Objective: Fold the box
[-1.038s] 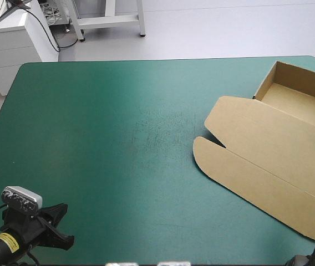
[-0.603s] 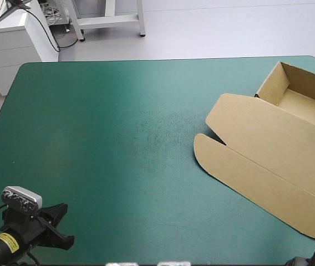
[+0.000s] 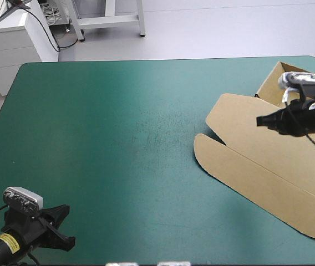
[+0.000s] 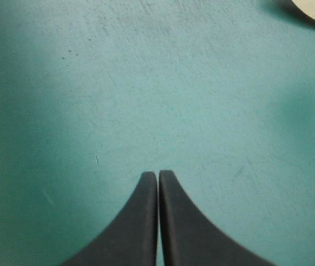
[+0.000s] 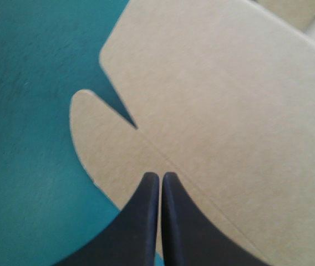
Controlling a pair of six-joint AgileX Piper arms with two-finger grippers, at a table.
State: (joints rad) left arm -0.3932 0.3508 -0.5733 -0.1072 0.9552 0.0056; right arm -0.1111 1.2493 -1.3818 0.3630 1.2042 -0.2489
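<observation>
The brown box (image 3: 268, 160) lies on the right side of the desk (image 3: 107, 144), running from the far right corner down toward the near edge. Its tray (image 3: 269, 83) is already raised at the far end with its walls upright. The lid (image 3: 246, 130) is spread flat on the teal-green cover. A round-cornered flap (image 3: 224, 163) runs along the lid's outer side and is parted from it at one end by a short slit (image 5: 128, 121).

The board is judged light and stiff, likely to bend cleanly only along its scored creases. Its smooth face offers little to grip. A push is expected to slide the whole sheet rather than fold it unless the tray is steadied. A hold is best taken at a free edge, at the flap's rim or the lid's corner by the slit, where the fingers can be worked underneath.

The right gripper (image 5: 161, 176) is held over the lid, reaching in from the desk's right edge. Its fingers are pressed together into one point, aimed past the crease toward the slit. The board is not being touched. The left gripper (image 4: 158, 174) is parked low at the near left corner over bare cover, its fingers likewise together, well apart from the box.
</observation>
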